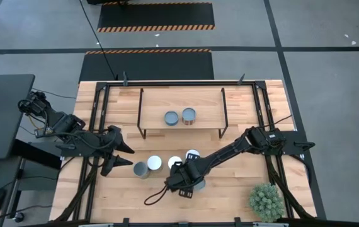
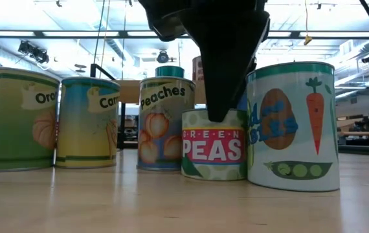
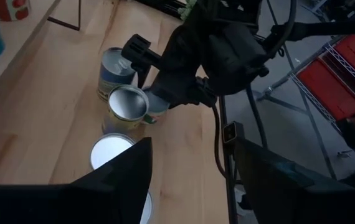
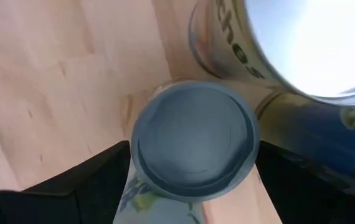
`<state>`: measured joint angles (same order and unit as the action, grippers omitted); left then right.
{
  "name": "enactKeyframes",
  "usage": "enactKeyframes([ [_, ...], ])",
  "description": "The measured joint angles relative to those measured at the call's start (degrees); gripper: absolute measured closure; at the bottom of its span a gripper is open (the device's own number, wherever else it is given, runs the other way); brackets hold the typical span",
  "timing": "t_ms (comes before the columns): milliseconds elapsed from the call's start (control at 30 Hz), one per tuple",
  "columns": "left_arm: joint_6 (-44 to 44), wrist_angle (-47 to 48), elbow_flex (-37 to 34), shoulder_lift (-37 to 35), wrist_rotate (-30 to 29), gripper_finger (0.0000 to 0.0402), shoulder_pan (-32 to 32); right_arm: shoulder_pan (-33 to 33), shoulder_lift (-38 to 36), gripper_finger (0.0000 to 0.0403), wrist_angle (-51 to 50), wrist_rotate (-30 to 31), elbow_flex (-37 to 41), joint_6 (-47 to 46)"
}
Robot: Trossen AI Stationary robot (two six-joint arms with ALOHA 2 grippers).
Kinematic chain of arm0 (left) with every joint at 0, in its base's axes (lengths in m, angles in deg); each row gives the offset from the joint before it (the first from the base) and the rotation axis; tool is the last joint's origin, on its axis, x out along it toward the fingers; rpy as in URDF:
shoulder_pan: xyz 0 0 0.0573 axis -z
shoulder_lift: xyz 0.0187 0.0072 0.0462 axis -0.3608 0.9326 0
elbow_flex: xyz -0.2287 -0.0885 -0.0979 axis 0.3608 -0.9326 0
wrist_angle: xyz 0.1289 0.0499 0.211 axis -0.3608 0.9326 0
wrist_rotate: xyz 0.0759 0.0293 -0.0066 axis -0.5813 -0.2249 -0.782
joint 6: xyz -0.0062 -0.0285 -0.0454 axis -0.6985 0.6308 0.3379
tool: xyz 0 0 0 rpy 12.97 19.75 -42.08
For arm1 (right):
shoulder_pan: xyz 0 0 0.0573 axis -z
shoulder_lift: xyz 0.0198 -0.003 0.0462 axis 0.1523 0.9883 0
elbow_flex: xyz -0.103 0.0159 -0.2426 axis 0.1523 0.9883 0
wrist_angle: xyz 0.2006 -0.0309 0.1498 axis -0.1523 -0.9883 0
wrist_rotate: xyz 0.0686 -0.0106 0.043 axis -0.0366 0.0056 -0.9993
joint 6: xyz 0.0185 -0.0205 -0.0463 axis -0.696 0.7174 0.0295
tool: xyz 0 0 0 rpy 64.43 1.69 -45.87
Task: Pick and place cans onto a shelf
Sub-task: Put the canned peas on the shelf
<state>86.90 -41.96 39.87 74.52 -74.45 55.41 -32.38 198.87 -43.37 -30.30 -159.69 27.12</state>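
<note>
Cans first: we count two small cylindrical metal tins on the low light-wood shelf with thin black legs (image 1: 181, 108), one blue-grey can (image 1: 171, 118) and one silvery can (image 1: 188, 115) just beside it, near the middle of the board. We see the rest clustered on the wooden surface (image 1: 230, 189) in front of the shelf, left of the green spiky potted plant (image 1: 266, 200). Right end effector (image 1: 189, 180) sits over that cluster; its wrist view shows the dark fingers (image 4: 59, 186) spread either side of a short blue-grey-topped tin (image 4: 193, 140), apart from its rim, so open wide and not holding. In the low view we have it hanging right above the green peas can (image 2: 214, 152), between the peaches can (image 2: 165, 123) and the carrot-and-peas can (image 2: 293, 126). Left end effector (image 1: 121, 155) waits at the left of the cluster, fingers wide apart, holding nothing, near a grey-topped tin (image 1: 142, 169).
</note>
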Motion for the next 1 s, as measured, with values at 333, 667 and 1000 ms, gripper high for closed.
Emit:
enactKeyframes([
  [333, 0.1, 0.0, 0.0, 0.0, 0.0, 0.0169, 0.0, -1.1, 0.0, 0.0054, 3.8, -4.2, -0.4, 0.7],
  [667, -0.3, 0.0, 0.0, 0.0, 0.0, 0.0169, 0.0, -5.1, 0.0, 0.0054, 8.7, -5.6, -1.2, -0.6],
  [1000, -0.3, 0.0, 0.0, 0.0, 0.0, 0.0169, 0.0, -6.7, 0.0, 0.0055, 16.9, -5.3, -2.3, 9.0],
])
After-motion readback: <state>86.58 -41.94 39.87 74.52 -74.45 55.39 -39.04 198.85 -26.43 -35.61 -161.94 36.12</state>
